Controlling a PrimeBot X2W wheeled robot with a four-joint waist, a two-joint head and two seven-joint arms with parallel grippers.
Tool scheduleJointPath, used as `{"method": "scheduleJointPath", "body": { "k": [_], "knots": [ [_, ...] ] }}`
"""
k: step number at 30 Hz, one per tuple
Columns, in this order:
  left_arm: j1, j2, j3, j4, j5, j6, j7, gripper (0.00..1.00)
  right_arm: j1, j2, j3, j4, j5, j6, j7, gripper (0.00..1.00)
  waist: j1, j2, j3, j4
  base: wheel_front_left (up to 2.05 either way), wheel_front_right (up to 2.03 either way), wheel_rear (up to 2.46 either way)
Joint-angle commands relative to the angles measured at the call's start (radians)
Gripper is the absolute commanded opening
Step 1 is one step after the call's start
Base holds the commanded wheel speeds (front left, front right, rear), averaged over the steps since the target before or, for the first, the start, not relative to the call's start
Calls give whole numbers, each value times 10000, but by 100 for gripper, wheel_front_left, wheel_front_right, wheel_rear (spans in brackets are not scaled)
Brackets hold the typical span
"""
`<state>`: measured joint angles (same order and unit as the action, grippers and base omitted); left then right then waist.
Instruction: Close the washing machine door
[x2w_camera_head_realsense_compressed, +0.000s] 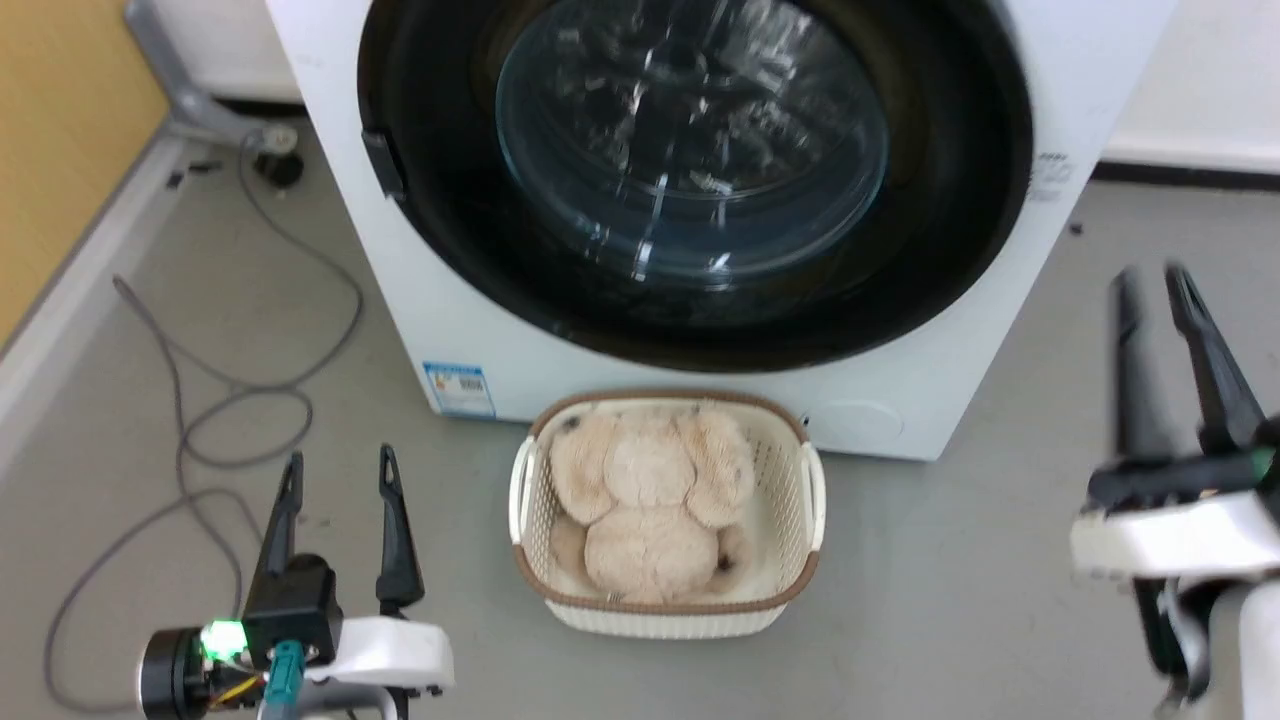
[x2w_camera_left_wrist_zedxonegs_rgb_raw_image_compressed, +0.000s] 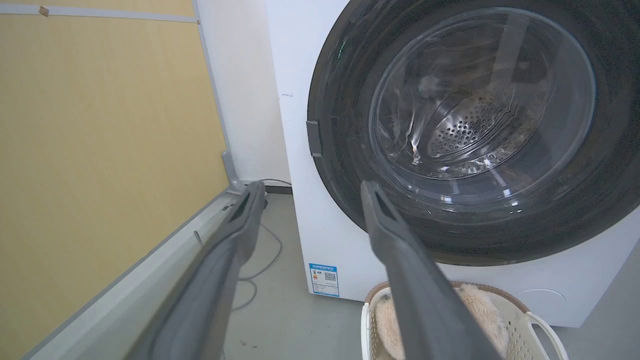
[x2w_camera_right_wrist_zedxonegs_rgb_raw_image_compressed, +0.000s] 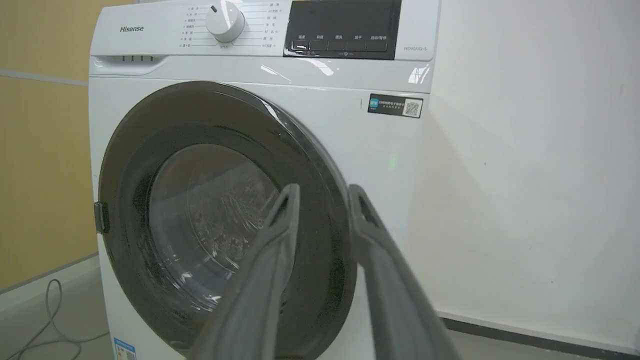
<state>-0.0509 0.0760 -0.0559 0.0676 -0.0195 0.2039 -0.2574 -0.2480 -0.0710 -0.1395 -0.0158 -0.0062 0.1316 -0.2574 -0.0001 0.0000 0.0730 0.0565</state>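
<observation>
Where the big white front-loading washing machine (x2w_camera_head_realsense_compressed: 330, 200) stands on the grey floor, its large round glossy black door with the clear glass bowl window (x2w_camera_head_realsense_compressed: 690, 150) lies against the front opening; latched or not, can't tell. White plastic wicker basket with brown rim (x2w_camera_head_realsense_compressed: 812, 500) sits just in front, with a beige plush toy (x2w_camera_head_realsense_compressed: 650, 500) inside. Left gripper (x2w_camera_head_realsense_compressed: 340, 458) hangs wide apart, empty, low left. Right gripper (x2w_camera_head_realsense_compressed: 1150, 275) has a narrow gap, holds nothing, clear of the door. Grey cable (x2w_camera_head_realsense_compressed: 180, 400) loops on the floor at left.
</observation>
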Motion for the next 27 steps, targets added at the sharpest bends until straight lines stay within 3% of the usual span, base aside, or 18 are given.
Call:
{"method": "scheduleJointPath", "body": {
  "k": [1, 12, 23, 24, 27],
  "knots": [
    [130, 30, -9, 10, 59, 51, -44, 100, 206, 62, -5, -48, -17, -9, -44, 100, 1, 0, -264, -153, 0, 0, 0],
    [519, 46, -171, -33, 67, -82, -44, 100, 1957, 205, 261, 619, 954, -9, -44, 100, 1, 0, -556, -247, 0, 0, 0],
    [507, 106, -373, -30, 20, -303, -44, 100, 2332, 207, 613, 528, 1192, -9, -44, 100, 1, 0, -453, -189, 0, 0, 0],
    [403, 57, -356, -2, 59, -302, 1, 0, 2190, 161, 602, 577, 1127, -2, 1, 0, 1, 0, -451, -188, 0, 0, 0],
    [402, 38, -342, 5, 63, -311, 18, 0, 2183, 159, 603, 582, 1115, -2, 9, 0, 1, 0, -451, -188, 0, 0, 0]
  ]
}}
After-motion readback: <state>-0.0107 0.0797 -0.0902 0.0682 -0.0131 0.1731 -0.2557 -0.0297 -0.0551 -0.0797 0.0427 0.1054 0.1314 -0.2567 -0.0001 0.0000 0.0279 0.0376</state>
